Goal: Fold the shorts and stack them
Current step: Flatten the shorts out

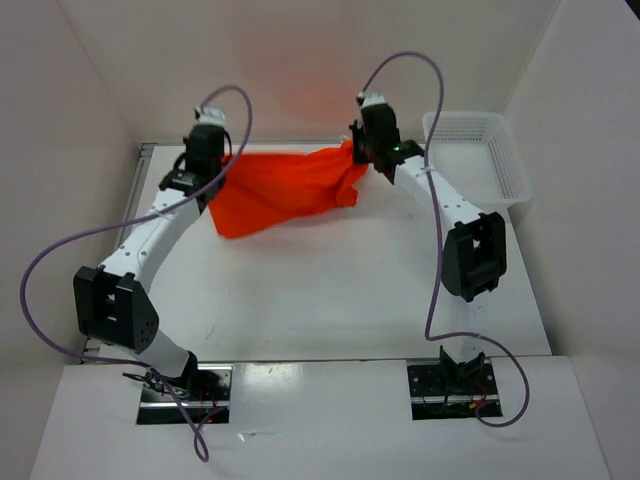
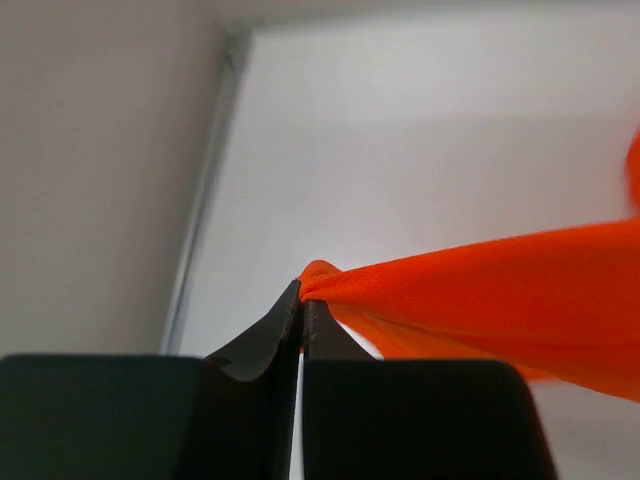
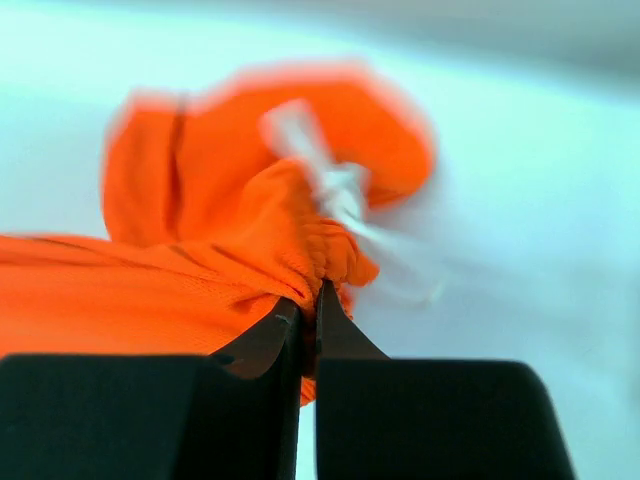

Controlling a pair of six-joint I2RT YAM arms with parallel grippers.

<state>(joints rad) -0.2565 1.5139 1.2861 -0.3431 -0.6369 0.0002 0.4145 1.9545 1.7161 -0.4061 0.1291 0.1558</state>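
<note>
1. Left jaws: pressed together and clamped on one edge of the shorts. A small orange nub pokes out just above the fingertips. From there the fabric runs off to the right of the jaws as a taut band.
2. Top view: the left arm reaches toward the far left of the desk. The shorts span the gap between the two sets of jaws, with the far edge pulled roughly straight from one grip to the other. The rest drapes toward the near side, lowest just right of the left jaws. Cannot tell whether that low corner touches the desk.
3. Right jaws: together, pinching the gathered waistband. Most of the fabric sits left of these jaws. The white drawstring is just above the pinch point, but it is blurred, so no detail.
4. The white mesh basket is right of the right jaws, near them, at the desk's far right corner. It is apart from the shorts.
</note>
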